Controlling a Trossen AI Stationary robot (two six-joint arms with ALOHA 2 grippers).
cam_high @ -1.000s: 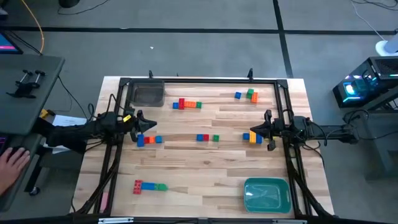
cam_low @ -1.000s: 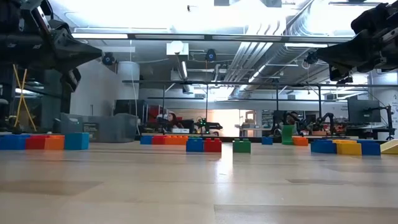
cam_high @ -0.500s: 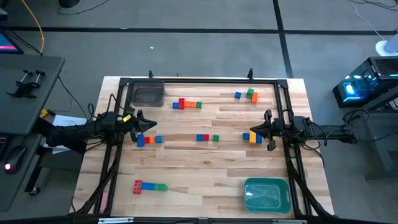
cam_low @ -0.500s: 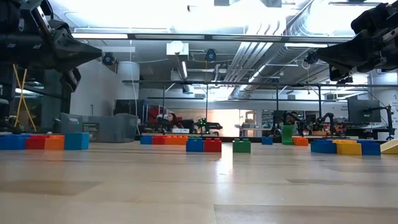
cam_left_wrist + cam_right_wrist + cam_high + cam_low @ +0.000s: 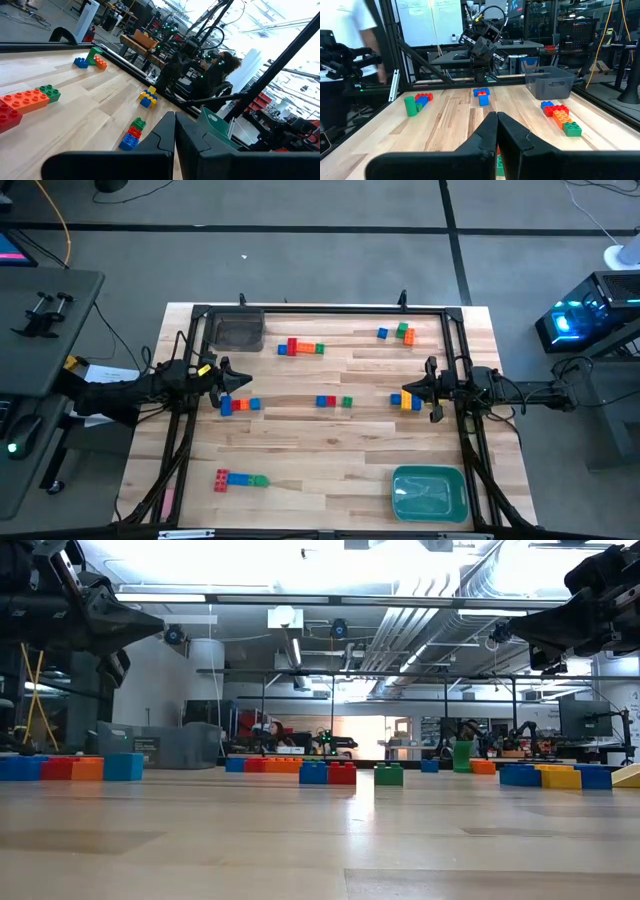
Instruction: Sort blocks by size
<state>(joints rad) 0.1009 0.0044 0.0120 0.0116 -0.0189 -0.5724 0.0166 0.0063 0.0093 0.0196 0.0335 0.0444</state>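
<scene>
Nearest the front edge of the pale wood-plank table [image 5: 330,445], a rounded glossy teal bin [image 5: 429,491] sits at the right corner, and a short row of studded plastic blocks in red, blue and green [image 5: 240,479] lies toward the left corner. Farther in, across the middle, the two dark arms reach in from opposite sides and hang above the boards. The left gripper [image 5: 226,384] has its angular black fingers pressed together on nothing, above a red, blue and orange cluster [image 5: 238,405]. The right gripper [image 5: 400,396] is likewise closed and empty-handed, its tip over a blue and yellow stack [image 5: 410,402]. Between them, well apart from both, lie a small blue and red pair [image 5: 326,401] and a single green cube [image 5: 346,401] just beside it. Farther back, a long line of red, orange and green bricks [image 5: 301,347] lies near a boxy, straight-walled grey bin [image 5: 239,331] in the far left corner. Toward the far right are a blue cube [image 5: 383,334] and a tilted green piece touching an orange one [image 5: 405,333]. A black metal frame [image 5: 320,309] edges the table. From table height the bricks show crisp square edges and faint reflections on the smooth wood.
</scene>
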